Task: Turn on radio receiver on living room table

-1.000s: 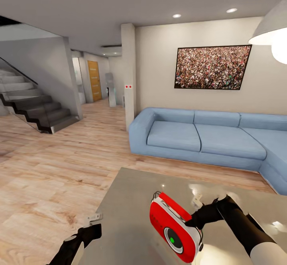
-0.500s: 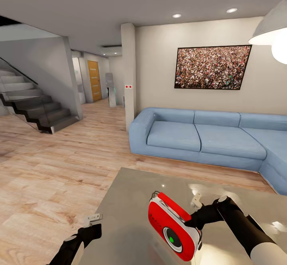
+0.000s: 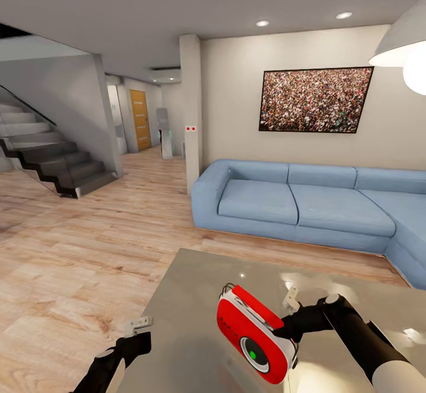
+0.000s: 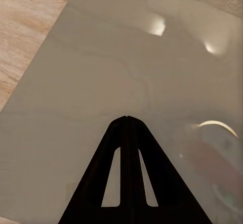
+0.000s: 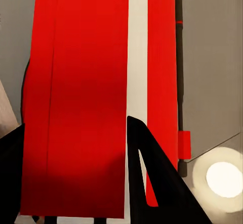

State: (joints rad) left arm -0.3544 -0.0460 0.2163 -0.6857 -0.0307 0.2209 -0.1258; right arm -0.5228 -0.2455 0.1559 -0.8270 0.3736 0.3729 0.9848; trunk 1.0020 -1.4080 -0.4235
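The red radio receiver (image 3: 251, 331) with white side trim is tilted above the glossy grey table (image 3: 189, 298), its front dial showing a green centre. My right gripper (image 3: 284, 329) is shut on its far side; in the right wrist view the radio receiver (image 5: 81, 82) sits between the two dark fingers (image 5: 152, 173) of the right gripper (image 5: 76, 123). My left gripper (image 3: 142, 338) hovers by the table's near left edge, shut and holding nothing; in the left wrist view the left gripper (image 4: 126, 120) points over the bare table (image 4: 101, 57).
The living room has a light blue sectional sofa (image 3: 296, 204) beyond the table, a framed crowd picture (image 3: 316, 98) and a white pendant lamp (image 3: 408, 50) at upper right. A pillar (image 3: 190, 115) and stairs (image 3: 53, 162) stand left, across light wood floor (image 3: 89, 251).
The radio receiver and my right gripper have shifted slightly to the left and a little up. The left arm has stayed put.
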